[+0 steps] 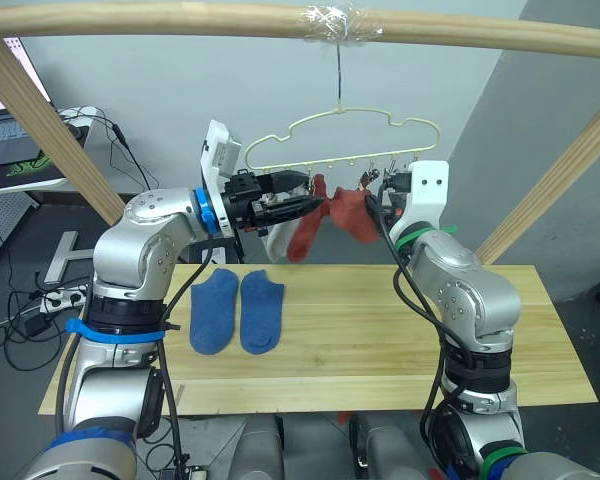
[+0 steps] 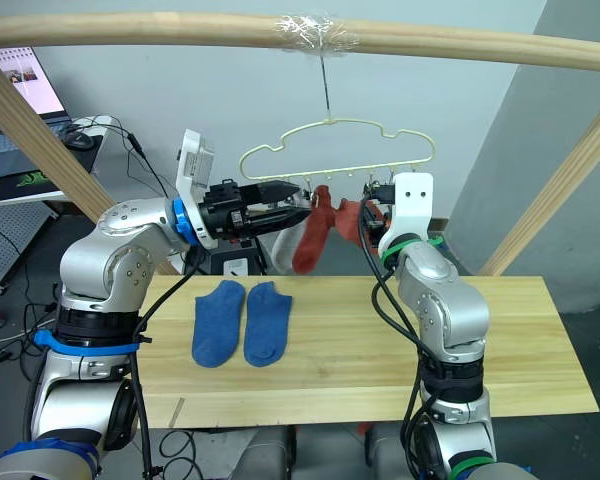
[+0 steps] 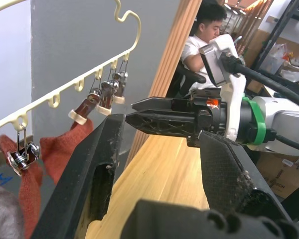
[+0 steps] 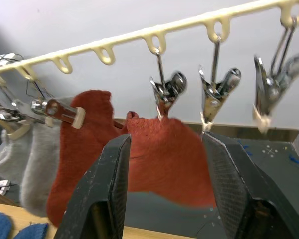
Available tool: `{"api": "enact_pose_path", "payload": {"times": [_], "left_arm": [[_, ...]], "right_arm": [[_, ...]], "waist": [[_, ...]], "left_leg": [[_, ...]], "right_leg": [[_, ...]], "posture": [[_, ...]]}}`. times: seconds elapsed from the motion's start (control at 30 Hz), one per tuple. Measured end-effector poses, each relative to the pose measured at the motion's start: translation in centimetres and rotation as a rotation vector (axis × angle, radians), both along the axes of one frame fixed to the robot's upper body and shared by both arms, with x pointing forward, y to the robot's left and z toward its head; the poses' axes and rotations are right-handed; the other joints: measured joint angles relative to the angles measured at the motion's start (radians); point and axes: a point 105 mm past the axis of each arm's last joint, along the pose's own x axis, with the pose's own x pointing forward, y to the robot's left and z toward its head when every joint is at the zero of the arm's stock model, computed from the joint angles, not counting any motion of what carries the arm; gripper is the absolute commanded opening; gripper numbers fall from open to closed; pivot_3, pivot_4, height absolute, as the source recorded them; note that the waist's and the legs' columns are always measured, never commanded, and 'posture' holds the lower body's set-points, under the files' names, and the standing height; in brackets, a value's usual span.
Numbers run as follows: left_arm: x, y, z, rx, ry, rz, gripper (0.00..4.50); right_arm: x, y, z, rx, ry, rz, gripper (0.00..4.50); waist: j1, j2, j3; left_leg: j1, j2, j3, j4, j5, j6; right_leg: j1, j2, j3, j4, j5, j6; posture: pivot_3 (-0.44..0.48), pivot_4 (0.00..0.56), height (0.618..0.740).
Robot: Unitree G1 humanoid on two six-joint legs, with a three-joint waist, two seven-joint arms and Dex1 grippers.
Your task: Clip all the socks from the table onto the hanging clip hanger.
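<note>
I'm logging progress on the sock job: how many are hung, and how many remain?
Four look hung on the clip hanger: two grey socks and two red socks. Both grippers, left and right, are open beside the second red sock, holding nothing. Two blue socks lie flat on the table, still to be clipped.
</note>
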Motion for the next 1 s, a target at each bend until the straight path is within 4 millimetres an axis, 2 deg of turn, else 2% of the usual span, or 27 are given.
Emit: {"api": "enact_pose_path", "payload": {"times": [0.47, 0.73, 1.0], "left_arm": [[-0.3, 0.2, 0.2, 0.018, -0.023, 0.014, 2.71], [-0.2, 0.5, 0.0, 0.026, -0.02, 0.037, 2.71], [-0.1, 0.8, -0.1, 0.031, -0.021, 0.058, 2.71]], "right_arm": [[2.6, -1.3, 0.0, -0.029, -0.006, -0.021, 2.35], [4.1, -1.4, 0.3, -0.043, -0.014, -0.015, 2.35], [5.1, -2.0, -0.3, -0.066, -0.001, -0.027, 2.35]], "waist": [[0.002, 0.0, 0.0], [0.005, 0.0, 0.0], [0.009, 0.0, 0.0]], "left_leg": [[0.0, 0.0, 0.0, 0.0, 0.0, 0.0], [0.0, 0.0, 0.0, 0.0, 0.0, 0.0], [0.0, 0.0, 0.0, -0.001, 0.0, 0.0]], "right_leg": [[0.0, 0.0, 0.0, 0.0, 0.0, 0.0], [0.0, 0.0, 0.0, 0.0, 0.0, 0.0], [0.0, 0.0, 0.0, 0.0, 0.0, 0.0]], "posture": [[0.146, 0.142, 0.74], [0.171, 0.151, 0.74], [0.177, 0.155, 0.74]]}}
